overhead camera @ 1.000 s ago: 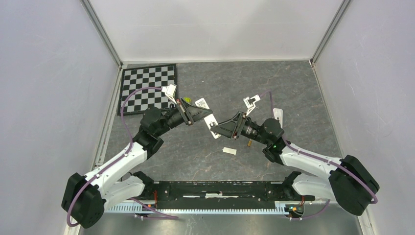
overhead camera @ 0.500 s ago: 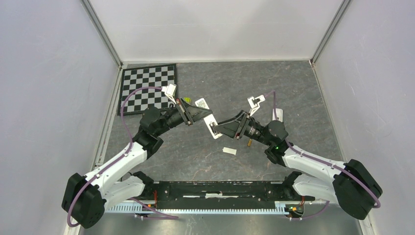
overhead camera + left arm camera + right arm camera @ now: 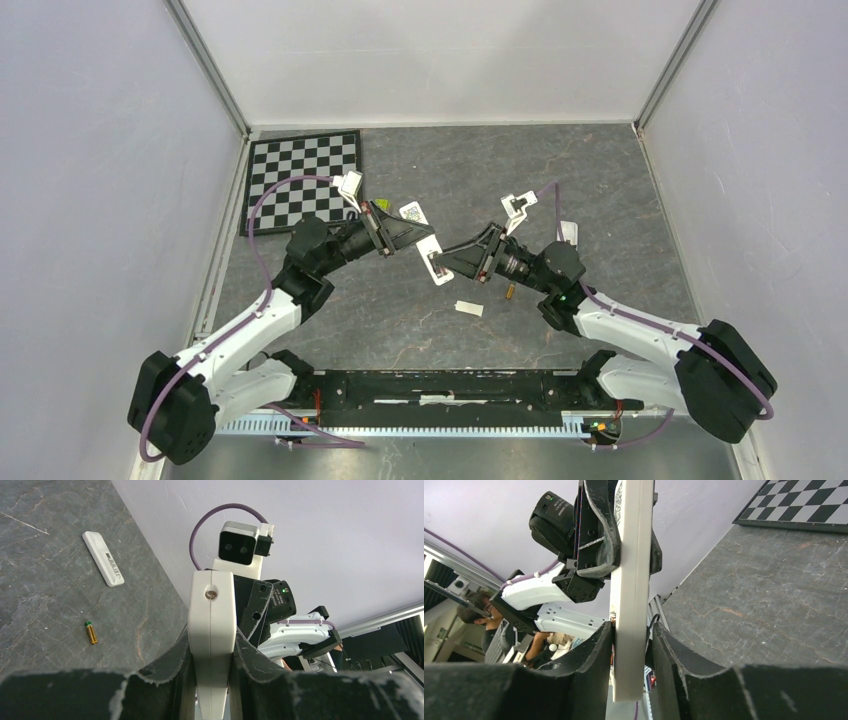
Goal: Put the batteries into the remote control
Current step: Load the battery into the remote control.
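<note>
White remote [image 3: 210, 630] clamped at one end by left gripper [image 3: 210, 652], right gripper [image 3: 631, 635] still closing on the other | likely needed left's hold firm, compartment upward, before freeing right for battery [image 3: 91, 632].

The left arm [image 3: 240, 335] and right arm [image 3: 630, 325] wear white shells between bulky black joints, and a purple cable [image 3: 235, 505] trails along each. Their fingers [image 3: 170, 664] are matte black with ragged edges. A green light [image 3: 561, 297] glows near the right wrist.
</note>
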Robot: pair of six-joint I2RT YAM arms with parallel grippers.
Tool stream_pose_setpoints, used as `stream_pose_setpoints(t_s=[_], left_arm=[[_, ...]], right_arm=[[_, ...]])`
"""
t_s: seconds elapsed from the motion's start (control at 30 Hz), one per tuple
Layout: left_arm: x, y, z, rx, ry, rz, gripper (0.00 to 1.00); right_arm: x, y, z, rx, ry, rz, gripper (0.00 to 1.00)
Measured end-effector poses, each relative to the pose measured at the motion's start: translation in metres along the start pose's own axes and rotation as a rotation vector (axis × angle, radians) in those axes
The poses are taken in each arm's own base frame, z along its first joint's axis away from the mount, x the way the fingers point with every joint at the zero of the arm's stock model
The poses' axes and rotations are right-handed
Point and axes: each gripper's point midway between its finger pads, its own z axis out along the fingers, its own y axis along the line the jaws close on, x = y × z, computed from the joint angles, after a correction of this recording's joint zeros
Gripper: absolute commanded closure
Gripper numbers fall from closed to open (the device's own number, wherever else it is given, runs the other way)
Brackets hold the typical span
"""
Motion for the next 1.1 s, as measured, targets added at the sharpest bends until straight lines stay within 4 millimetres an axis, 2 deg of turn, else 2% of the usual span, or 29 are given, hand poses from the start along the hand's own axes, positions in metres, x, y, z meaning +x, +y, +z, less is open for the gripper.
stream_pose_setpoints(t_s=[0.2,0.5,0.87,1.03,1.1], left_arm=[[0.001,0.005,0.001,-0.011,0.009,-0.006,0.98],[0.005,0.007,0.0,-0.012,0.03,0.012,0.98],[0.011,0.021,-0.003,-0.063,0.065,0.015,0.98],[0.012,0.023,-0.003,-0.07,0.071,0.019,0.98],[0.012,0.023,-0.003,-0.069,0.072,0.021,0.98]], right_arm=[[0.005,-0.002,0.001,-0.01,0.033,-0.045,0.76],[0.014,-0.004,-0.001,-0.04,0.087,-0.105,0.85],[0.026,-0.017,-0.002,-0.019,0.2,-0.22,0.84],[0.027,-0.019,-0.001,-0.002,0.211,-0.222,0.75],[0.026,-0.018,-0.002,0.001,0.207,-0.221,0.68]])
